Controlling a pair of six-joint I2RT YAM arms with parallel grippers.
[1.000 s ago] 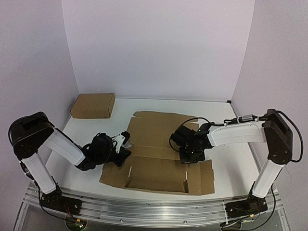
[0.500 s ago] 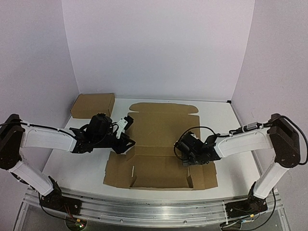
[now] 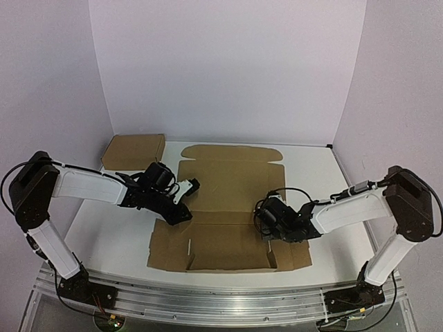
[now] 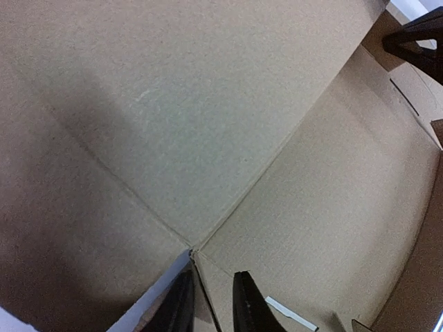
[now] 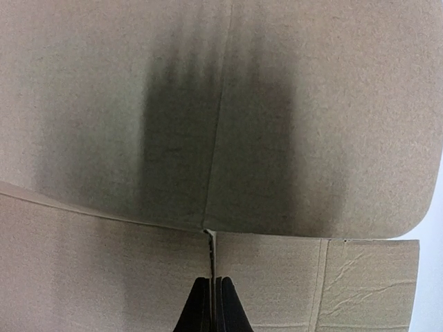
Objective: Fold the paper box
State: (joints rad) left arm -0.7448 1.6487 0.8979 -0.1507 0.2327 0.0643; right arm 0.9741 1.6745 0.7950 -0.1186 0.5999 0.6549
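Squarely mid-tabletop [image 3: 111, 228]: the paper box [image 3: 221, 200], a brown die-cut sheet, big rear panel flat toward the back wall, near panel framed by low raised flaps.

Left tool [image 3: 181, 213] at the sheet's left edge, right where the cross crease meets the side flap. Seen from the left wrist: two dark fingers [image 4: 181, 304] standing either side of that flap's thin edge, a narrow gap between them, broad cardboard panels spreading away beyond. Not pinching the flap, merely straddling it.

Right tool [image 3: 273, 232] at the opposite edge, on the same crease line, low over the cardboard. Seen from the right wrist: clenched on an upright sliver of the sheet, fingertips [image 5: 204, 308] pressed together with only the flap's edge between them, and a rounded panel corner off to the right.

Sheet spanning the space between both tools, one at each side.

Smaller plain cardboard box [image 3: 133, 151] at the back left, apart from the sheet, just beyond its rear left corner.
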